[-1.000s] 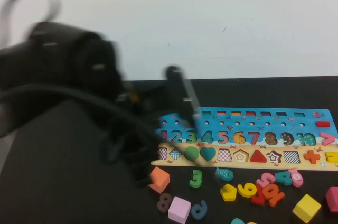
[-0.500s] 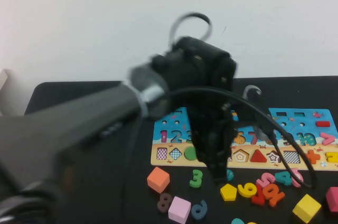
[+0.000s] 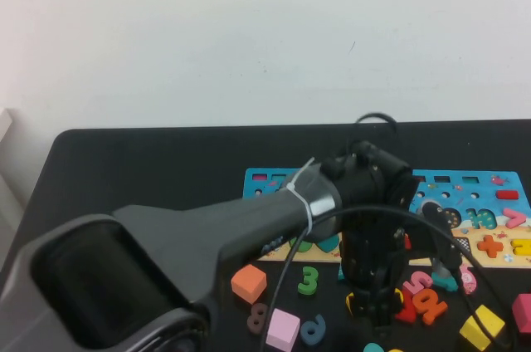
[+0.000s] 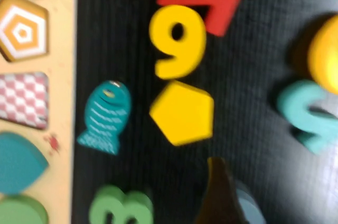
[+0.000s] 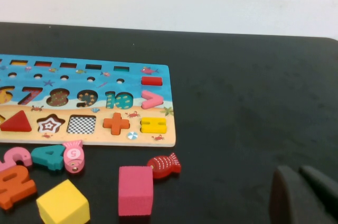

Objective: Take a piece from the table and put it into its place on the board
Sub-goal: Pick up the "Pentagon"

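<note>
Piece (image 4: 182, 113): flat smooth yellow pentagon, matte table (image 4: 253, 65).

Readable digits only: loose yellow 9 (image 4: 177, 40), red 7 (image 4: 203, 3), green 3 (image 3: 309, 280) lying on table (image 5: 253, 102); board (image 5: 158, 102) showing 7, 8, 9, 10, ">", plus sign.

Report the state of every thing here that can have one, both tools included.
yellow pentagon piece, lying flat on the table, off the board, not gripped.
pentagon slot, empty.
left tool, low over the loose pieces in front of the board.
right tool, shut, parked above the table to the right of the board.
</note>
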Controlling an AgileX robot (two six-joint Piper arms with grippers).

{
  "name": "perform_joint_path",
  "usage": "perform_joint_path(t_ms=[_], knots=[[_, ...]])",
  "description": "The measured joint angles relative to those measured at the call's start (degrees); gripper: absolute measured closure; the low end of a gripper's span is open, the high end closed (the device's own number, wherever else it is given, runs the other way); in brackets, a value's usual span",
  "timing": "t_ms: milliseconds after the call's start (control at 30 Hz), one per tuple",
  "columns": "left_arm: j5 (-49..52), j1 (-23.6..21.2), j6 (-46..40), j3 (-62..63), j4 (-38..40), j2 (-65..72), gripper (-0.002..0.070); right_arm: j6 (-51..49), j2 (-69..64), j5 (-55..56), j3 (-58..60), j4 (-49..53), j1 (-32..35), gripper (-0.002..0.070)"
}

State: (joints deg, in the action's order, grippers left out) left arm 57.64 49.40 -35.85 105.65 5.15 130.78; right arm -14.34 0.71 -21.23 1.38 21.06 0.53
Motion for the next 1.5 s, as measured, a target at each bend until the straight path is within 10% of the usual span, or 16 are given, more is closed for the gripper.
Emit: perform_joint_path(t_ms=[1033, 1500], knots=[[-11.6, 0.1, 5.4, 0.6, -5.6, 8.7, 0.0237, 0.0, 0.0, 0.0, 0.0, 0.0, 0.0, 0.0657], [-10.5, 0.1, 6.6, 0.6, -7.7, 9.4, 0.0361, 0.0, 0.0, 0.0, 0.0, 0.0, 0.0, 0.0657]])
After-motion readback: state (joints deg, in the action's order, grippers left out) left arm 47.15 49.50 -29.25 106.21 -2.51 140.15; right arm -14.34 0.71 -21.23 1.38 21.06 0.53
